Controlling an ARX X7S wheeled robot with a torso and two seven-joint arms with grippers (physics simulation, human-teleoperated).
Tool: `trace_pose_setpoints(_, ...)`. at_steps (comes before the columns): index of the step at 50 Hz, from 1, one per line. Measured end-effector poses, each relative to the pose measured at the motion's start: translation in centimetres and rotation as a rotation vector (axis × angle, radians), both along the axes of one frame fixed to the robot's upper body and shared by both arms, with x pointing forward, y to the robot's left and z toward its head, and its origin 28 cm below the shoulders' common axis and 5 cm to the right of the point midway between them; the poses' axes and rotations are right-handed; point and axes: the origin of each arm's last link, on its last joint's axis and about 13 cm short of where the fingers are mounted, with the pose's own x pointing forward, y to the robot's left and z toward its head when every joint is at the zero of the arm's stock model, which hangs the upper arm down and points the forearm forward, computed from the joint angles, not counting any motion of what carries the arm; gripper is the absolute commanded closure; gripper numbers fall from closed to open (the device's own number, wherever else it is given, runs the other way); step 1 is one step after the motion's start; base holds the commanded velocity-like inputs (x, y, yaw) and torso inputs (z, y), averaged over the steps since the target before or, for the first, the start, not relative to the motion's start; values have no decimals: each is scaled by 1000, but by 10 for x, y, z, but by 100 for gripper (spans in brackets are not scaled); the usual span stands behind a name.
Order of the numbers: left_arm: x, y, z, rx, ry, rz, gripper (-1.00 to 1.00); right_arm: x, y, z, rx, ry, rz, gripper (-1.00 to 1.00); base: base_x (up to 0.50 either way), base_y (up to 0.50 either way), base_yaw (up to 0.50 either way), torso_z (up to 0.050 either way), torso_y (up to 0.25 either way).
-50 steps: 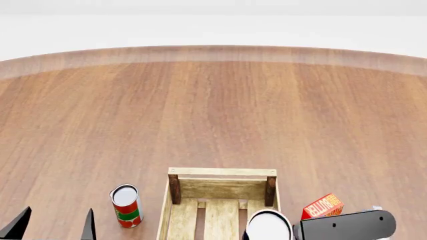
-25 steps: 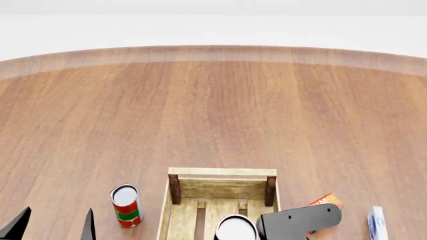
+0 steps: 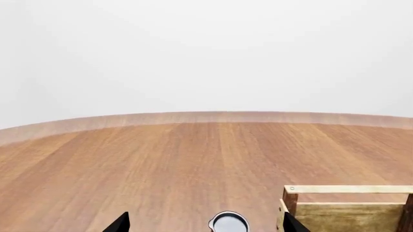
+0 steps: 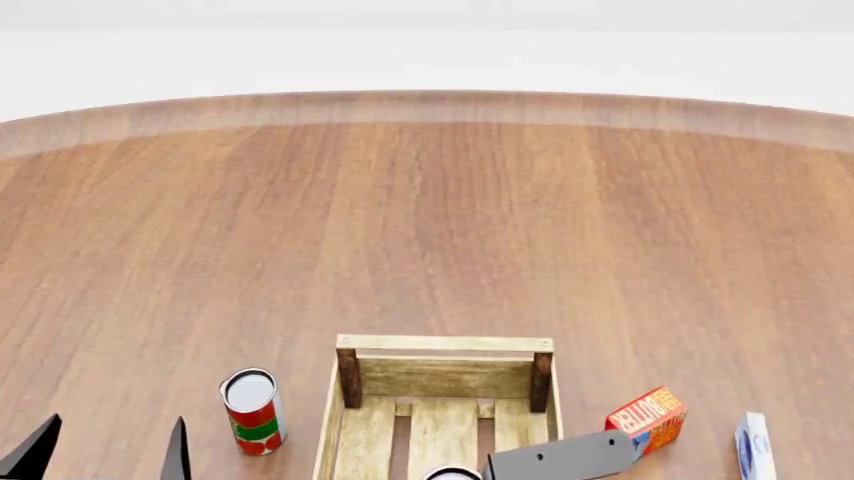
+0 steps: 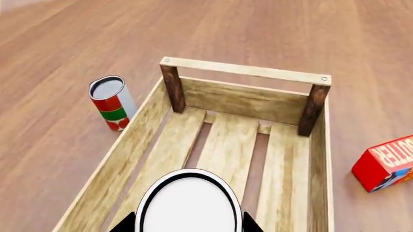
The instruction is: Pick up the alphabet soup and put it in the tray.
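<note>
Soup (image 5: 188,203) held over the tray (image 5: 164,152)
Right gripper (image 5: 187,220) clamps the rigid, likely slick can by its sides; left gripper (image 4: 104,450) spread, idle

tray (image 4: 445,345) centre-near | tomato can (image 4: 252,411) left of it | butter box (image 4: 649,417) right

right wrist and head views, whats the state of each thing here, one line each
alphabet soup: upright, held over the tray floor between the right gripper's fingers
right gripper: shut on the can
tray: upright, nothing lying on its slats in view
tomato can: upright on the table, outside the tray
red butter box: lying on the table beside the tray
left gripper: open, holding nothing
</note>
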Motion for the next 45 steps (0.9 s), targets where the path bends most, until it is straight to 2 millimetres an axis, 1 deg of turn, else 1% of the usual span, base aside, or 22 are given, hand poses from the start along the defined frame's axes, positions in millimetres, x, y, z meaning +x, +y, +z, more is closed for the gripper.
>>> trace_pose_setpoints(28,0,1,1,-2,-3,1,-100,3,5,-19,-21,42,17,100,0,0,0,0,1)
trace_pose_setpoints(45,0,0,1,-1,-4,2,-100,2,6,-25,-30,59,23,100,0,0,0,1,1)
